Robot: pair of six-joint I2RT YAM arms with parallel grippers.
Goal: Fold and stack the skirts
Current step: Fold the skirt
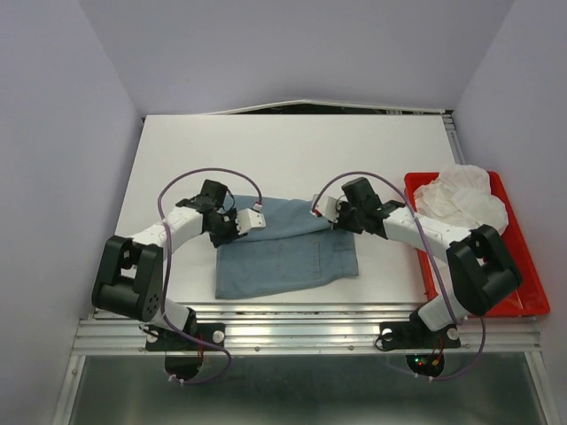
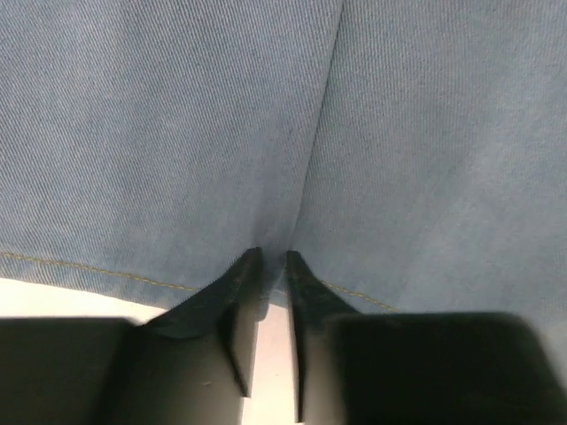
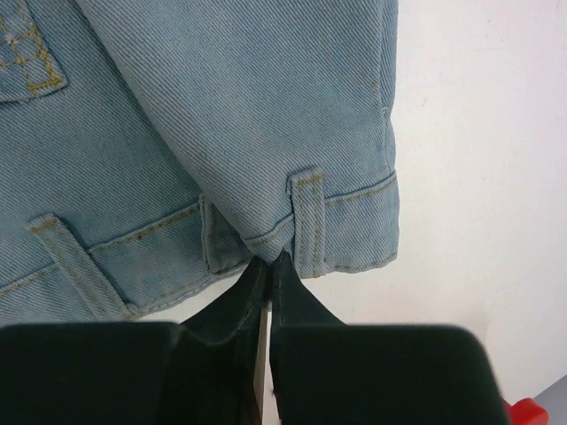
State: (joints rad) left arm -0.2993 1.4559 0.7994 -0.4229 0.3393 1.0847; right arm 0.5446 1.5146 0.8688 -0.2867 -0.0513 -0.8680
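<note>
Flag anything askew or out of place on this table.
The light-blue denim skirt lies crooked, its waistband corner doubled over where the right gripper pinches it. Also, crumpled white material is heaped in the red plastic tray.
</note>
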